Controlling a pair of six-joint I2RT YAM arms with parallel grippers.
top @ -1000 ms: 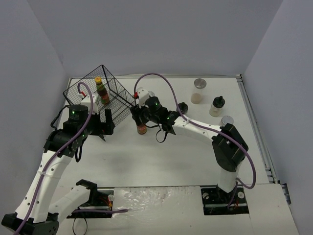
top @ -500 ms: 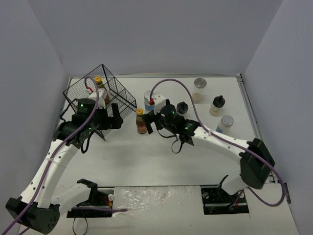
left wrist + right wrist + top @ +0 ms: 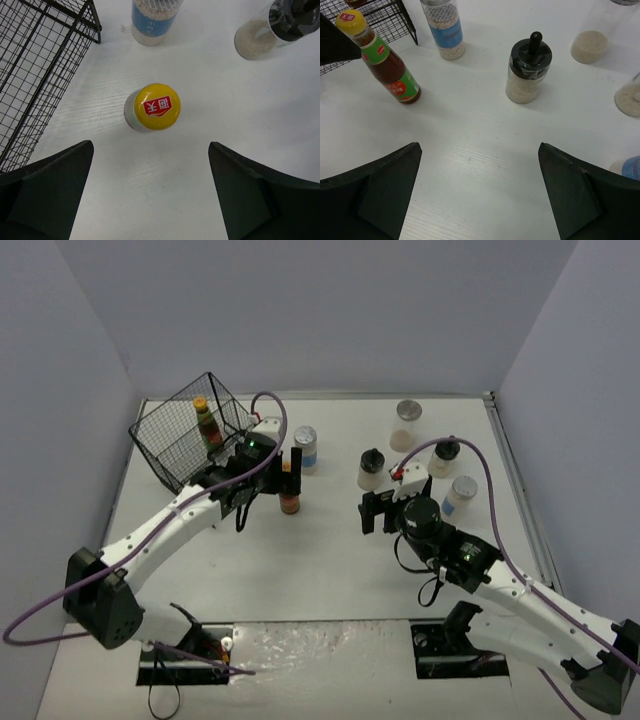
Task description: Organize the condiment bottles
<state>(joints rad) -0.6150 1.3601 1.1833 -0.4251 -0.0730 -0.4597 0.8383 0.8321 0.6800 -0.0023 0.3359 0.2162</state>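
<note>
Yellow-capped sauce bottle (image 3: 152, 107) stands upright on the table (image 3: 165, 200) near the wire basket (image 3: 40, 75), centred under your left gripper (image 3: 151, 150), spread wide and holding nothing, so lower straight down, keep the cap midway, and clamp the body below it.

One red sauce bottle (image 3: 207, 425) is seen, apparently upright, in the basket (image 3: 160, 435); the second sauce bottle (image 3: 152, 106), shakers (image 3: 529, 70) and jars (image 3: 443, 30) are stood outside.
</note>
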